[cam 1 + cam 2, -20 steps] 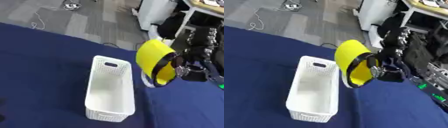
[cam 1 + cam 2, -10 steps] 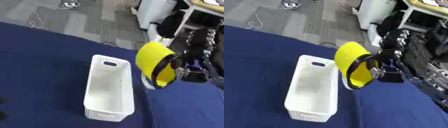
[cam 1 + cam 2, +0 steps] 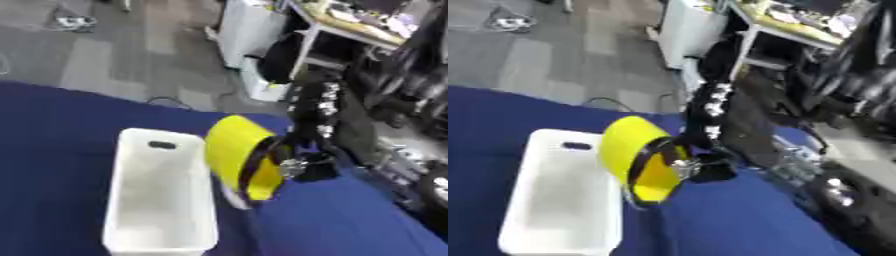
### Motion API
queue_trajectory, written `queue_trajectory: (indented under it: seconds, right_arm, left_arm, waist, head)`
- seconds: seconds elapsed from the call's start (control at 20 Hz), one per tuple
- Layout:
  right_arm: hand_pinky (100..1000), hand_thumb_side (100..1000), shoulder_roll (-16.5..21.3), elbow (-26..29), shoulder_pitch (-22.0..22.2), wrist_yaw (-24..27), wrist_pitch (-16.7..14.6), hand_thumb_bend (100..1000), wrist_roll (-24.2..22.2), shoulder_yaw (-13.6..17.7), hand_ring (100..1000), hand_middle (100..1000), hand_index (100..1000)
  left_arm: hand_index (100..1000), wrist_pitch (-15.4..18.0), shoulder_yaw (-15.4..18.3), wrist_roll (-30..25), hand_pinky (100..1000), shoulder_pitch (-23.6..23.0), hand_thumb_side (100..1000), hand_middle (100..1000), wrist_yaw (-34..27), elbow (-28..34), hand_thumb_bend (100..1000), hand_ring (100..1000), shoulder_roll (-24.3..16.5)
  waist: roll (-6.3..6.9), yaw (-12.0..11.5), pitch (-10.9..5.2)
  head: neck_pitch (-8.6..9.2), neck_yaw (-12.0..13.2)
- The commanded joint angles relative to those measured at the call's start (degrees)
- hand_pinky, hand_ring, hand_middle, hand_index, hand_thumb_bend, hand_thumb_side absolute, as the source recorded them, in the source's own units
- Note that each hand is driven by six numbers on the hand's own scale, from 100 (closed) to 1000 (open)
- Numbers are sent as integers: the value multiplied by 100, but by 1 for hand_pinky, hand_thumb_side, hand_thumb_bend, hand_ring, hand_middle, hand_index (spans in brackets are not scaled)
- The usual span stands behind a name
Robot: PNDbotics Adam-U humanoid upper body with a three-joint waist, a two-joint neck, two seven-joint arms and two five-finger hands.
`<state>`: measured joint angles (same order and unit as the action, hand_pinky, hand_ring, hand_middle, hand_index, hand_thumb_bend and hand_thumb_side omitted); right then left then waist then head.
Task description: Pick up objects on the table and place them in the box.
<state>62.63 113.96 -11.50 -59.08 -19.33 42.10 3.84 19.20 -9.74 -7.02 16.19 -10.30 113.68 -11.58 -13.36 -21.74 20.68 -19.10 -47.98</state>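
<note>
Hand (image 3: pixel 302 165), right, curled around the rim of a yellow bowl (image 3: pixel 238 155), fingers hooked over its edge and thumb side hidden behind. Bowl held on its side, opening turned toward the hand, clear of the blue table (image 3: pixel 61 130). Left hand absent from both views.

Bowl now overlapping the right wall of the white box (image 3: pixel 157 195) near its far end, its yellow back leaning over the rim; half a second and a second ago, set beside the box with a strip of blue cloth showing between. Whole scene also shifted in the views, so part of that change likely camera tilt; still, bowl judged nearer the box opening than before. Something pale just below the bowl's lower edge, against the cloth, too blurred to identify.

Box interior bare as far as visible, handle slot at far end.

Judgement: carry step nearly done; remaining, a further move left over the opening, then release. Risk: bowl catching on the right wall if lowered here.
</note>
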Motion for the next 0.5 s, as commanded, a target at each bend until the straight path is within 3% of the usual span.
queue_trajectory:
  seconds: [0.05, 0.2, 0.5]
  right_arm:
    - [100, 658, 69, 63, -273, -20, -50, 100, -240, -65, 100, 100, 123]
    - [100, 660, 86, 14, -563, 21, -130, 100, -534, -178, 100, 100, 122]
    - [100, 663, 138, -57, -833, 40, -303, 100, -829, -327, 100, 100, 122]
  left_arm:
    - [803, -9, -44, -59, 791, -35, 832, 688, 21, 91, 100, 534, -57]
    - [803, -4, -49, -100, 790, -127, 831, 686, 80, 91, 100, 531, -133]
    - [803, 23, -51, -125, 790, -225, 829, 685, 158, 91, 100, 527, -193]
  waist:
    - [41, -17, -56]
    - [41, -62, -2]
    - [41, -195, 13]
  head:
    - [8, -1009]
    - [-194, -1536]
    - [-379, -1825]
